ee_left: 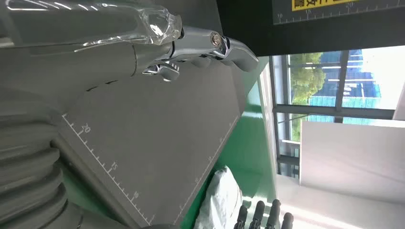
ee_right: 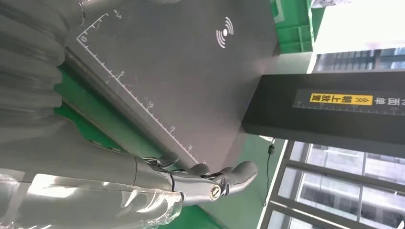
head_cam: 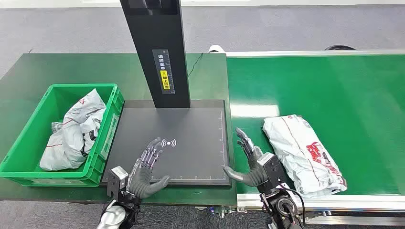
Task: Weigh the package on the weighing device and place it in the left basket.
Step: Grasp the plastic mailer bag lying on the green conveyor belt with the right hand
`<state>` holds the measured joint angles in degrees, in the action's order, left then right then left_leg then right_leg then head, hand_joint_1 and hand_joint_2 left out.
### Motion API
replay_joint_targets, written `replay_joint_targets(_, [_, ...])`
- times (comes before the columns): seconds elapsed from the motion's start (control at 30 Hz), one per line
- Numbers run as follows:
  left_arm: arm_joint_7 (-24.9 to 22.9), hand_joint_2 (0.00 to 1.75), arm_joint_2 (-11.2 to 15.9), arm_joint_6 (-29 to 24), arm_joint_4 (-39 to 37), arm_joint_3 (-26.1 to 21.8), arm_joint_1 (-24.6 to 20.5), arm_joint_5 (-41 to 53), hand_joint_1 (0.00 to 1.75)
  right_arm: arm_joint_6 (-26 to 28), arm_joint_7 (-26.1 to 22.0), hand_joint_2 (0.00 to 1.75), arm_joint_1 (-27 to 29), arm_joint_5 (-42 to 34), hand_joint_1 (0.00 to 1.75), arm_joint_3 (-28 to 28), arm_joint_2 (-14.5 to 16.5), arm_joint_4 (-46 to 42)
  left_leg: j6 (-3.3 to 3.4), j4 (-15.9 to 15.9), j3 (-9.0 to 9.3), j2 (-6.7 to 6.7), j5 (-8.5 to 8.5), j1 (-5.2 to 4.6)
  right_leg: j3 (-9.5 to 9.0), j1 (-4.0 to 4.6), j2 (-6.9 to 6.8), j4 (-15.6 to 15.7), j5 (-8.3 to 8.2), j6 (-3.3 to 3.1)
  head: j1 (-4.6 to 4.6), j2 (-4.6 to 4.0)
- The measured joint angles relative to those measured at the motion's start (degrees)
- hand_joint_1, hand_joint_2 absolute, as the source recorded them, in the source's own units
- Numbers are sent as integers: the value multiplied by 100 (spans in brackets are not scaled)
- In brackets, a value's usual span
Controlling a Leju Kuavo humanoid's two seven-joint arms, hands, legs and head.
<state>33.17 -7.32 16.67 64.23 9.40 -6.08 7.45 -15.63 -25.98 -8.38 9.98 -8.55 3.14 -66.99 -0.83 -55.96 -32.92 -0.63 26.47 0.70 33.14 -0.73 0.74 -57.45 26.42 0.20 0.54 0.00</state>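
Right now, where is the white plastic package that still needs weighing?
In the head view, the white plastic package lies on the green conveyor belt, just right of the open right hand and the dark scale platform.

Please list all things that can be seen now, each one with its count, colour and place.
Package: one, white with red print, on the conveyor, right of the scale.
Scale: one, dark grey plate with ruler marks, centre of the table, nothing on it.
Post: one, black with a yellow label, at the scale's far edge.
Basket: one, green, left of the scale.
Bags: white with red print, inside the basket; count unclear.
Conveyor: one, green, right side.
Left hand: open, over the scale's near edge.
Right hand: open, beside the package, at the scale's right edge.
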Motion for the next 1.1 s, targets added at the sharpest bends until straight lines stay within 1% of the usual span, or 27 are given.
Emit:
replay_joint_targets(0.1, [-15, 175, -9, 19, 66, -2, 35, -8, 0, 193, 44, 175, 11, 173, 0, 29, -21, -68, 0, 0, 0, 0, 0, 0, 0, 0, 0, 0, 0, 0, 0, 0])
replay_joint_targets(0.23, [-114, 175, -4, 91, 324, -15, 173, -49, 0, 523, 287, 175, 2, 566, 0, 144, -151, -291, 0, 0, 0, 0, 0, 0, -1, 0, 0, 0, 0, 0, 0, 0])
replay_joint_targets(0.33, [-150, 175, 3, 114, 469, -30, 246, -61, 0, 641, 506, 175, -62, 810, 0, 273, -227, -417, 0, 0, -1, -1, 0, 0, -1, 0, 0, 0, 0, 0, 0, 0])
replay_joint_targets(0.47, [-177, 175, 10, 115, 559, -45, 301, -64, 0, 872, 663, 175, -202, 1077, 0, 477, -332, -456, 0, 0, 0, -1, 0, 0, -1, 0, 0, 0, 0, 0, -1, 0])
replay_joint_targets(0.6, [-196, 175, 20, 139, 563, -66, 311, -46, 0, 1180, 873, 175, -331, 1414, 0, 734, -504, -417, 1, -1, 0, -2, 0, 0, -1, -1, -1, 0, 0, 0, 1, 0])
replay_joint_targets(0.73, [-241, 175, 22, 182, 549, -79, 241, -39, 0, 1554, 1428, 175, -540, 2108, 0, 957, -729, -230, 1, -1, 0, -2, 0, -1, -1, -1, -1, 0, -1, 0, 0, 0])
replay_joint_targets(0.87, [-394, 175, 26, 182, 545, -83, 96, -103, 0, 1799, 2026, 175, -844, 3015, 0, 1019, -984, 174, 1, -2, 0, 0, 0, -1, -2, -2, 0, 0, -2, 0, 0, 0])
replay_joint_targets(0.97, [-427, 175, 34, 166, 545, -83, 34, -136, 0, 1768, 2311, 175, -1082, 3380, 0, 1018, -1132, 539, 1, -2, 1, -1, 0, -1, -2, -2, 0, 0, -3, 0, 1, 0])
replay_joint_targets(1.1, [-433, 175, 51, 150, 543, -83, 13, -148, 0, 1330, 2543, 175, -1357, 3605, 0, 1009, -1284, 1080, 1, -2, -1, -2, 0, 0, -1, -1, -1, 0, -2, 0, 1, 0])
